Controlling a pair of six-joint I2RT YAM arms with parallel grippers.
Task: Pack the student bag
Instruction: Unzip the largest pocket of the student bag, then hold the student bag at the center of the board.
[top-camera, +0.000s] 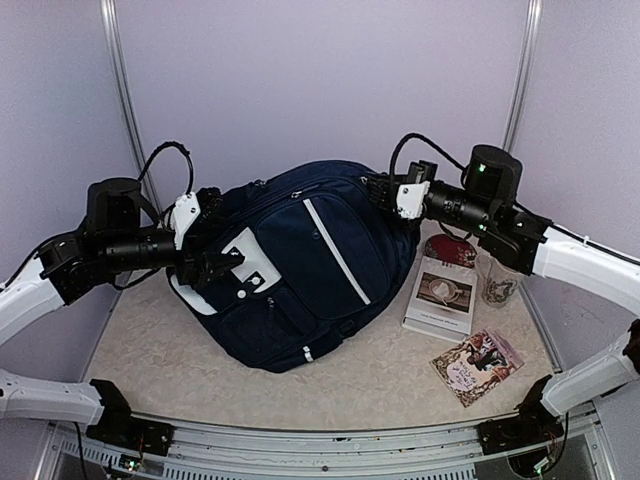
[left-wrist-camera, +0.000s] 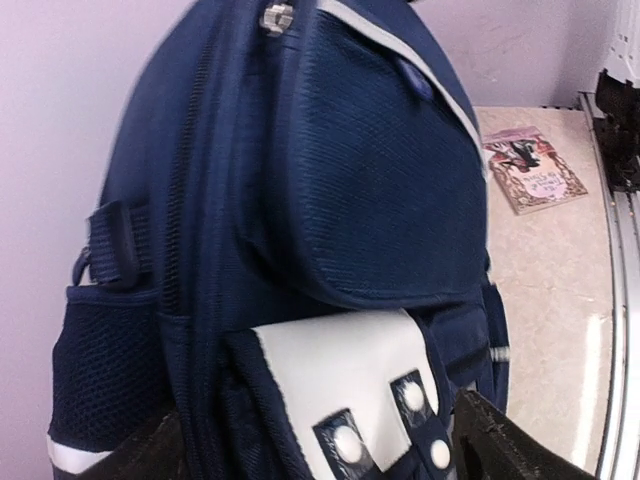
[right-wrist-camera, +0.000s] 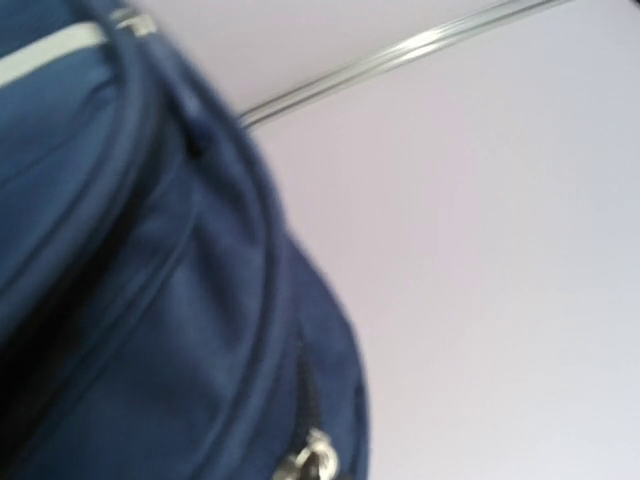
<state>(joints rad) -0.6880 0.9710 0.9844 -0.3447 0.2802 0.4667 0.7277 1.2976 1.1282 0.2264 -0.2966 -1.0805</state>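
Right of the student bag (top-camera: 300, 270), white book (top-camera: 440, 295), glass (top-camera: 497, 282), picture card (top-camera: 478, 365)

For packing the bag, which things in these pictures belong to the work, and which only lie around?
In the job:
student bag
left gripper, open at the bag's side
right gripper, shut at the bag's top

Lying beside the bag, untouched (perhaps to be packed later):
white book
small patterned booklet
glass
red object
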